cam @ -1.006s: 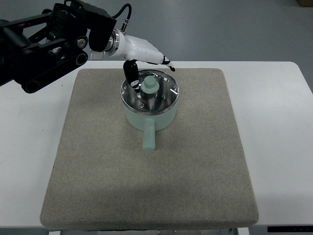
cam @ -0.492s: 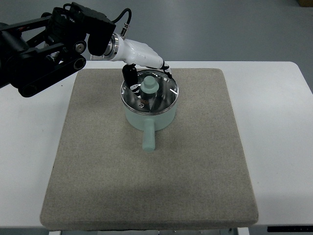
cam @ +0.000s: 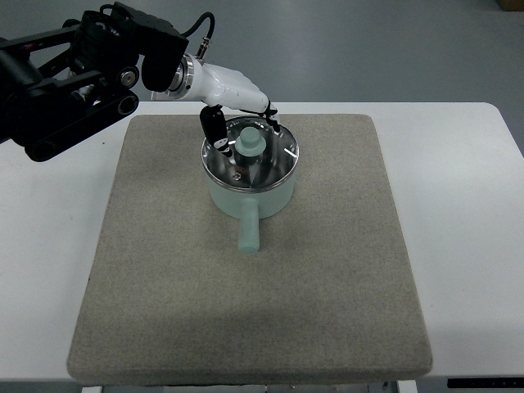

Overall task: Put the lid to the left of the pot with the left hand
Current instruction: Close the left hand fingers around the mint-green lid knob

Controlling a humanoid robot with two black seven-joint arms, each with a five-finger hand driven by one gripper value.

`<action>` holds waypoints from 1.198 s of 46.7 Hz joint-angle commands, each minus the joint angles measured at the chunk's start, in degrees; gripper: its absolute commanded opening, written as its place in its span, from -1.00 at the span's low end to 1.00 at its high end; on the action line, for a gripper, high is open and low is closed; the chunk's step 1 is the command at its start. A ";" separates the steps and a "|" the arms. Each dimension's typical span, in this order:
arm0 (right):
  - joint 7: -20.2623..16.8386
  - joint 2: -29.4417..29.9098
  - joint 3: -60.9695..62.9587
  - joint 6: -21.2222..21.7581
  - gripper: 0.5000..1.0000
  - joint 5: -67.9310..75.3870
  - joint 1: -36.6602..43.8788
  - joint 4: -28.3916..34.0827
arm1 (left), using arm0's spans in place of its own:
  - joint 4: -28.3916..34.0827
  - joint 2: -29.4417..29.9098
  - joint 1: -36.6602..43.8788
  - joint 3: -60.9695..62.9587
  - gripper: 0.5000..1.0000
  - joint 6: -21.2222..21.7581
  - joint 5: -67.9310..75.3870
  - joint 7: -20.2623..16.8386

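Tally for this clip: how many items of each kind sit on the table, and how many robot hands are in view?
Pot: 1
Lid, on the pot: 1
Mat under them: 1
Left hand, over the lid: 1
Total: 4

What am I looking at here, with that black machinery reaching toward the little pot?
This is a single camera looking steeply down from the robot's own side. The black linkage at upper left is the robot's left arm, ending in a white left hand with dark fingertips. The hand hovers at the far rim of a pale green pot and is not clearly gripping anything. The pot carries a shiny lid with a green knob and stands on a grey mat on a white table. The right arm is not in view.
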 commanded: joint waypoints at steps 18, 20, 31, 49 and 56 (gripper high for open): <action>0.00 0.00 0.00 0.00 0.69 0.00 0.00 0.00 | -0.01 0.31 -0.09 -0.08 0.22 0.00 0.05 0.00; 0.00 0.00 0.00 0.00 0.69 0.00 0.00 0.00 | -0.01 0.31 -0.09 -0.08 0.20 0.00 0.05 0.00; 0.00 0.00 0.00 0.00 0.69 0.00 0.00 0.00 | -0.09 0.22 -0.09 -0.17 -0.05 0.00 -0.04 0.00; 0.00 0.00 0.00 0.00 0.69 0.00 0.00 0.00 | -0.18 0.31 -0.09 -0.17 -0.50 0.00 -0.04 0.00; 0.00 0.00 0.00 0.00 0.69 0.00 0.00 0.00 | -0.27 0.31 -0.09 -0.17 -0.49 0.00 -0.04 0.00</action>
